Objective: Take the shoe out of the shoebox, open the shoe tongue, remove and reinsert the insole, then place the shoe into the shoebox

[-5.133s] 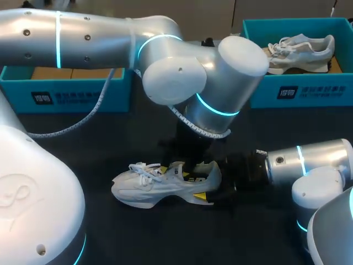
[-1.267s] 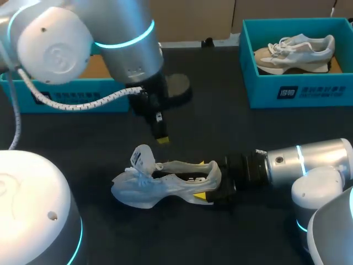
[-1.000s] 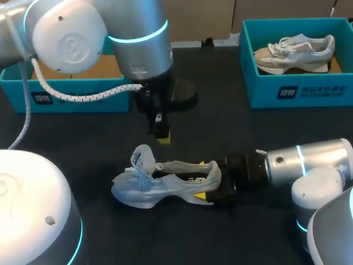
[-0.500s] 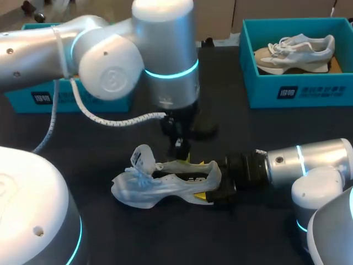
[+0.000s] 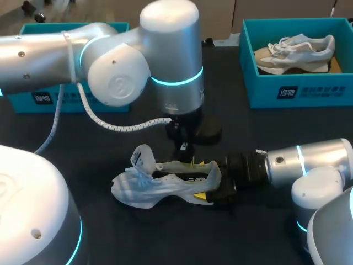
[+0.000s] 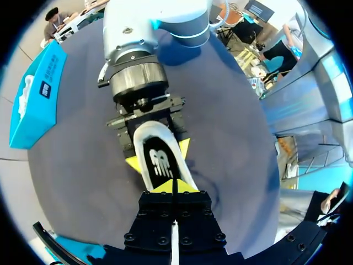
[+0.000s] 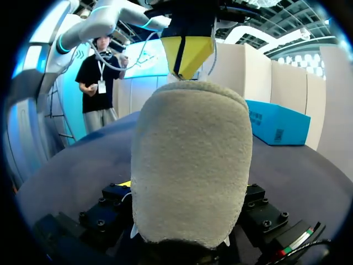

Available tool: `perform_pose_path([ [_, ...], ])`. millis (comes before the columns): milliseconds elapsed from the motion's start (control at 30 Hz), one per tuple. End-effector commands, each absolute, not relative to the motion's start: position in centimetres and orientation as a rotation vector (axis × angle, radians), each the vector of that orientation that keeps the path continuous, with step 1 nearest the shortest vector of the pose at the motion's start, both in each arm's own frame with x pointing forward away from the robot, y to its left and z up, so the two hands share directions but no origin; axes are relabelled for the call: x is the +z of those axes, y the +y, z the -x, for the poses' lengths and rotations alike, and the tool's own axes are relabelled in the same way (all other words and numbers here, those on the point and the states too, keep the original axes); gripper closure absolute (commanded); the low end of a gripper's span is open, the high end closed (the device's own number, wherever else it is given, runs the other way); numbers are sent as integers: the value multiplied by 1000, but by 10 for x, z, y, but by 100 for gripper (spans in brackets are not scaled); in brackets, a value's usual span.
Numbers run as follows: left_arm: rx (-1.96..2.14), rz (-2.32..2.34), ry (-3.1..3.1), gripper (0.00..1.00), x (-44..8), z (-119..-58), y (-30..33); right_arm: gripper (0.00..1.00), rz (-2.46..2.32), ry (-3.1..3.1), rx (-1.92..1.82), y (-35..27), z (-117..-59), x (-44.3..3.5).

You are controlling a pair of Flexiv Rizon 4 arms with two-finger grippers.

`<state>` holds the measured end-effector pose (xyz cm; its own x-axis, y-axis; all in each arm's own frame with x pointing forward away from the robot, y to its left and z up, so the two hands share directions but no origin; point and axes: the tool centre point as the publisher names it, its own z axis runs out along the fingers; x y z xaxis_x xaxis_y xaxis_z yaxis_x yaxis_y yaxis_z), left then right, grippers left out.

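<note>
A white shoe lies on its sole mid-table, toe to the left, with its tongue lifted up. My right gripper is shut on the heel, one yellow finger on each side. The heel's back fills the right wrist view. My left gripper hangs shut just above the heel opening, its tips pressed together over the dark insole. Its yellow tips also show above the heel collar. Nothing is held in it.
A teal shoebox with a second pale shoe stands at the back right. Another teal shoebox sits at the back left, partly behind my left arm. The left arm's cable hangs over the table left of the shoe.
My shut left gripper has risen a little and shifted slightly over the shoe's heel opening. The shoe and the right gripper have kept still.
</note>
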<state>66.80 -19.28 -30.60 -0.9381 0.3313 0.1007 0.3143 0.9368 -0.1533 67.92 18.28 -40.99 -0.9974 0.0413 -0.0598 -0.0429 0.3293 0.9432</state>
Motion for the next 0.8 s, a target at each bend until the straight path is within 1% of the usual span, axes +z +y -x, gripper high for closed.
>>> perform_pose_path([
  [33,213,501,-2968,100,-333,-672,-203,100,1,2503,1774,183,-679,-409],
  [367,153,498,-2995,100,-364,-664,-208,100,1,2503,1774,183,-679,-409],
  [800,120,312,-2945,100,-390,-666,-165,100,1,2503,1774,183,-679,-409],
])
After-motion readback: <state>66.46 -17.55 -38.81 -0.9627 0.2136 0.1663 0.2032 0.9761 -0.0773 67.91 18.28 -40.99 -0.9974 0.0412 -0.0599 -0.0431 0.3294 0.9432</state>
